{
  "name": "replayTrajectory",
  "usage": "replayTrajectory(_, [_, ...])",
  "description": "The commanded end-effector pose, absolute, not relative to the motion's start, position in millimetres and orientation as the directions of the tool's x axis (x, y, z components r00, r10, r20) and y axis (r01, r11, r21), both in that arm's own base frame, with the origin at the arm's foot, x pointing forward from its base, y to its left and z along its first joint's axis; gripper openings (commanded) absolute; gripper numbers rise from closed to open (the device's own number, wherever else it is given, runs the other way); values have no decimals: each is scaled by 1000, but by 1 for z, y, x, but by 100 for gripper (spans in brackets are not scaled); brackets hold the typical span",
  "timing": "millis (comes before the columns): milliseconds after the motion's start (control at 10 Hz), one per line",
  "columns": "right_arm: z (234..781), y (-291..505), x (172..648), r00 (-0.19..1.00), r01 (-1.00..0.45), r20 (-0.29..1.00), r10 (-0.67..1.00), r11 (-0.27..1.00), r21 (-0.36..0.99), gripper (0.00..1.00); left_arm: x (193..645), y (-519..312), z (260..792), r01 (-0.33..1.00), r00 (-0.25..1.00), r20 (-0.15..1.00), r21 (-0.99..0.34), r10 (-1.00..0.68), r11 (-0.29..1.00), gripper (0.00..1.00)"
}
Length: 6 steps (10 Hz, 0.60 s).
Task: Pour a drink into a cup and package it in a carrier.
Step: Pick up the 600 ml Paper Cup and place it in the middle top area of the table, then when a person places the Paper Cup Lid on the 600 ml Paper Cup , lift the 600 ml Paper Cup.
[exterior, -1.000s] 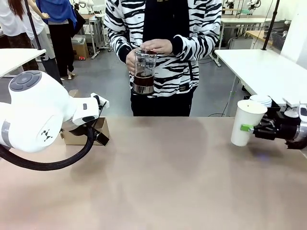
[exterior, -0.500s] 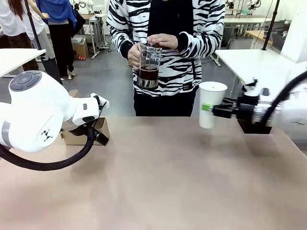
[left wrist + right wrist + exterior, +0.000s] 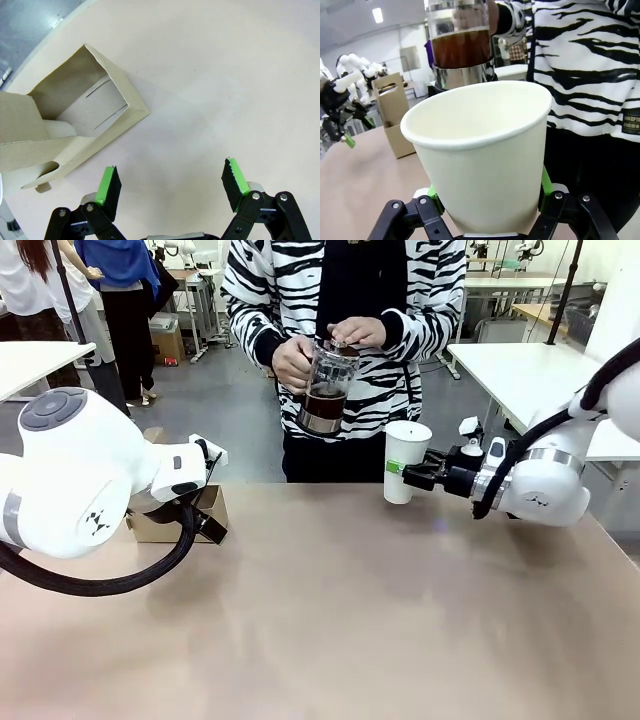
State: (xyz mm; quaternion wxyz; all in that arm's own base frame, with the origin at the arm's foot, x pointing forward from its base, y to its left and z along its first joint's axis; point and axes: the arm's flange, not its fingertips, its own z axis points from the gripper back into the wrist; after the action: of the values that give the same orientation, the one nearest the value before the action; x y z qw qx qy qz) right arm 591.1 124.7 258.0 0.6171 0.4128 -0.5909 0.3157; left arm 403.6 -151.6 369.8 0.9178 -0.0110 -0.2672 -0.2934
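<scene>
At the far edge of the table (image 3: 350,620), near the middle, the cup (image 3: 407,445) is gripped by the right gripper (image 3: 401,469), whose green pads are pressed against opposite sides of the cup's wall. The cup is kept upright and at or barely above the tabletop, its mouth open and its white inner wall seen from the right wrist view (image 3: 480,155), where the gripper (image 3: 487,202) is clamped around its middle.

Just above and beside the cup, a glass carafe (image 3: 325,390) is held by the person in the striped top: one hand (image 3: 292,360) is wrapped around its side and the other hand (image 3: 358,332) is laid on its top. The carafe is tilted slightly toward the cup, and the drink (image 3: 324,405) is seen as a dark band in its lower part (image 3: 461,47). Carafe and cup are near each other but apart.

Over at the table's left side, the carrier (image 3: 150,528) is set on the tabletop, partly hidden behind the left arm. Seen from the left wrist, the carrier (image 3: 75,125) lies just beyond the left gripper (image 3: 172,182), whose jaws are spread wide with nothing between them.
</scene>
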Motion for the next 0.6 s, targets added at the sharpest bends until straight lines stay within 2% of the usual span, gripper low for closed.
replayTrajectory(0, [252, 126, 601, 41, -868, 993, -108, 489, 89, 81, 403, -152, 370, 545, 684, 498, 135, -532, 827, 100])
replayTrajectory(100, [251, 124, 602, 38, -872, 993, -114, 482, 89, 81, 403, -152, 370, 545, 684, 498, 135, -532, 827, 100])
replayTrajectory(200, [259, 125, 597, 101, -904, 992, -79, 408, 125, 81, 403, -152, 370, 545, 684, 498, 135, -532, 827, 100])
replayTrajectory(300, [249, 121, 599, 84, -877, 991, -107, 464, 125, 81, 403, -152, 370, 545, 684, 498, 135, -532, 827, 100])
replayTrajectory(500, [249, 121, 599, 84, -877, 991, -107, 464, 125, 81, 403, -152, 370, 545, 684, 498, 135, -532, 827, 100])
